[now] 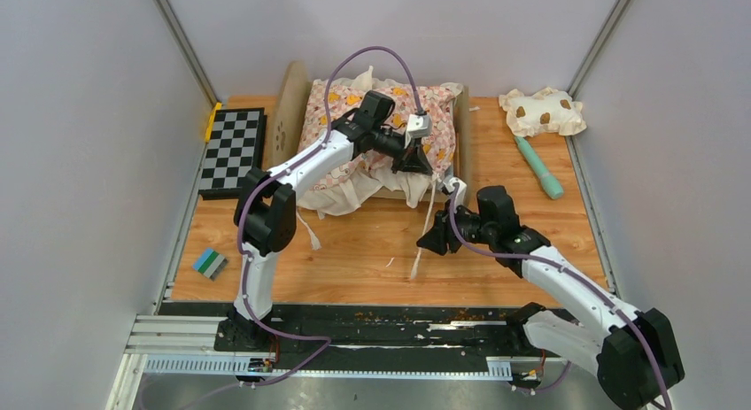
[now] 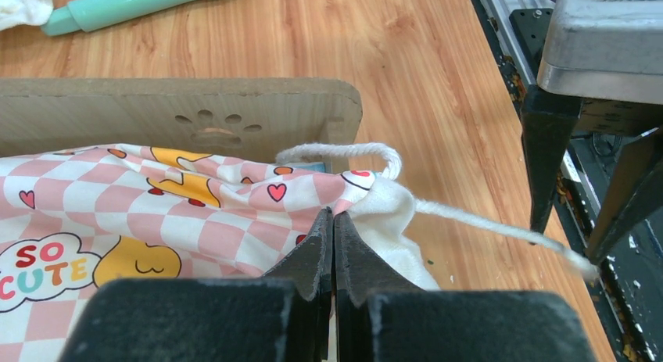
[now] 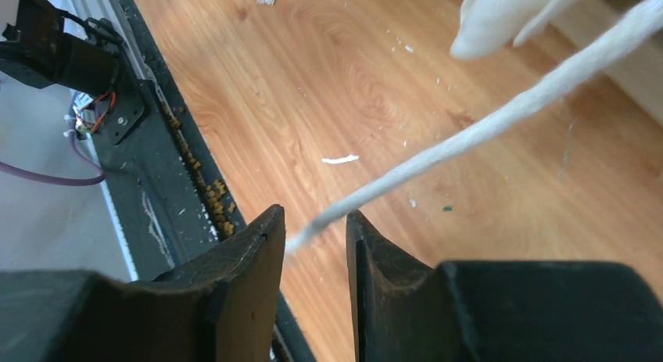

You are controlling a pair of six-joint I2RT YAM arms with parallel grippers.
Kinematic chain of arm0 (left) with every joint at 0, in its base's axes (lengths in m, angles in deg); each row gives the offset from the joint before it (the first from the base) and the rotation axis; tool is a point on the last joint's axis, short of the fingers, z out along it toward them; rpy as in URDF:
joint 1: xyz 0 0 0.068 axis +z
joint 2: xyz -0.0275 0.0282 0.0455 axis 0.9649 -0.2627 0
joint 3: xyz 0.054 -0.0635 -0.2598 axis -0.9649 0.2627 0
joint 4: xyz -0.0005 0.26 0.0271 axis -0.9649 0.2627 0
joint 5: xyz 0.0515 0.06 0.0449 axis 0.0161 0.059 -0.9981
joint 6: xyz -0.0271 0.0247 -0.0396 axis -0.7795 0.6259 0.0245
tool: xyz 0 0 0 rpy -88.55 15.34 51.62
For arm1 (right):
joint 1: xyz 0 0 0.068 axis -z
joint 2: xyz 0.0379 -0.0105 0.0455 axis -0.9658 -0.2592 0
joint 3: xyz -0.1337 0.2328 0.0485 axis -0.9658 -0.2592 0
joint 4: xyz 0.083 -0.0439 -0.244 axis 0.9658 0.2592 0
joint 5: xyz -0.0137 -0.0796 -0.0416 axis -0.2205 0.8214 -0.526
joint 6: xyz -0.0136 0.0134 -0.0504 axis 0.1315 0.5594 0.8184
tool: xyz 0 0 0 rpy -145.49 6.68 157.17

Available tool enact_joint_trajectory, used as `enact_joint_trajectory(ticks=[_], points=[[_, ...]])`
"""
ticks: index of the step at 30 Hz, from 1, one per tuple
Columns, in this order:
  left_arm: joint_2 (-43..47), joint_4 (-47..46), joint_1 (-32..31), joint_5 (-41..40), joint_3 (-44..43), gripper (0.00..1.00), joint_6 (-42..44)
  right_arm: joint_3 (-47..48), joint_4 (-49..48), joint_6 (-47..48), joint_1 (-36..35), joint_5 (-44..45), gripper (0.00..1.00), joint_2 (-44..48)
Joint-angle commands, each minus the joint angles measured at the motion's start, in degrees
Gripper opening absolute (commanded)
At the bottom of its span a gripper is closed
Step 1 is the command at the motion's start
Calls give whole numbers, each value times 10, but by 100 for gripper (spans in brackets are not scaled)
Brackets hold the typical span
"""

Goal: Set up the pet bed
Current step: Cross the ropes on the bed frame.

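So the cushion (image 1: 440, 127) is on the bed (image 1: 289, 109) mid-frame. The left gripper (image 2: 329, 221) is pressed together at its corner, the right gripper (image 3: 313, 221) slightly spread around a string (image 3: 508, 116). The pillow (image 1: 542, 111) upper right isn't placed yet.

Two arms of one make, as we log them. The left arm (image 1: 301, 166) has white shell links between bulky matte-black joint housings (image 1: 267, 217), with a small pale-grey camera block (image 1: 418, 124) at the wrist. A mauve cable (image 1: 372, 50) arcs free above it and loops out again below the base. The right arm (image 1: 567, 282) has the same white links and black joints, and a second cable (image 1: 454, 222), also mauve, follows the shell. The left pincer (image 2: 332, 217) has two matte-black wedge fingers with squared blocks behind. On the right pincer (image 3: 313, 221) we note black fingers tapering to blunt tips, with flat inner faces.
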Motion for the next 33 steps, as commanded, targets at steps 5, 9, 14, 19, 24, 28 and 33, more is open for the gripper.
enact_joint_trajectory(ticks=[5,9,14,19,24,28,33], points=[[-13,-18,-22,0,-11,0,-8,1,118,-93,-3,165,42,102],[-18,-18,-34,-5,-11,0,-8,3,163,-149,-2,345,55,191],[-18,-30,-39,-6,-11,0,-19,-13,191,-192,-2,515,64,319],[-24,-70,-45,-24,-11,0,-55,-11,226,-208,-1,578,65,372],[-34,-79,-54,-53,-15,7,-66,-5,244,-206,-2,600,67,381],[-39,-71,-59,-85,-18,8,-58,2,249,-198,-2,603,68,385],[-41,-86,-64,-117,-17,9,-75,4,250,-196,-2,593,68,386]])
